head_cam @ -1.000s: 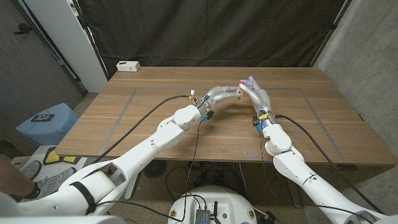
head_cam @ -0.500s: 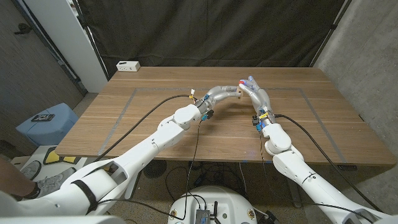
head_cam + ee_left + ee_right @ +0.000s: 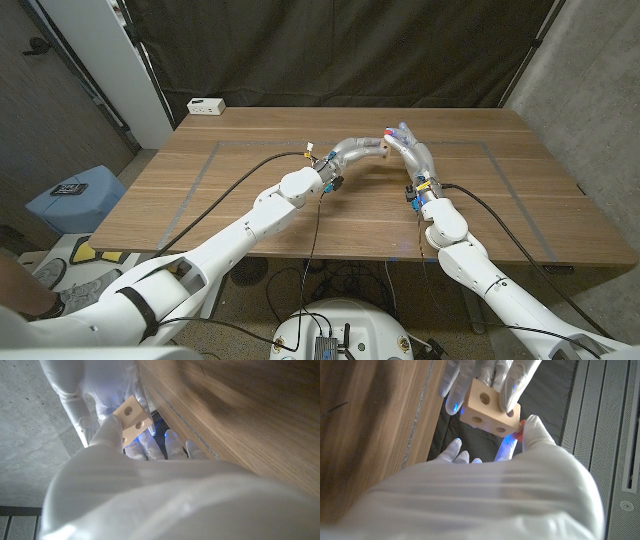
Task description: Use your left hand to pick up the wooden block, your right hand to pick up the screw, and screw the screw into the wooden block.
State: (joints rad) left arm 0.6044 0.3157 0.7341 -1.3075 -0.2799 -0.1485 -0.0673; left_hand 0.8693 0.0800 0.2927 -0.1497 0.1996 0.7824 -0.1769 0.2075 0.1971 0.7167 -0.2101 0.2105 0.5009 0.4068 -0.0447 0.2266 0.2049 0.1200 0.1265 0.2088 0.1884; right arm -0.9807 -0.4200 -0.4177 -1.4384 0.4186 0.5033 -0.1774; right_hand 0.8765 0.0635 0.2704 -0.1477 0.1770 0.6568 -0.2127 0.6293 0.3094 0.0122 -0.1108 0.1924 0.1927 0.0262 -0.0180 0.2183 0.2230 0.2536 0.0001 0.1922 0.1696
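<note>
Above the worktop (image 3: 250, 190), upper middle of the head frame, we hold the wooden block (image 3: 489, 408) in our left hand (image 3: 362, 150) while our right hand (image 3: 412, 150) pinches the red screw (image 3: 518, 435) at its side; tilted entry risks jamming or dropping it.

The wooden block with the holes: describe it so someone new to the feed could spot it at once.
Look above the far middle of the wooden table, where the two white hands meet. The left hand holds the pale wooden block there. It is a small oblong block with round holes drilled in its faces, and a red piece at the right hand touches its corner.
</note>
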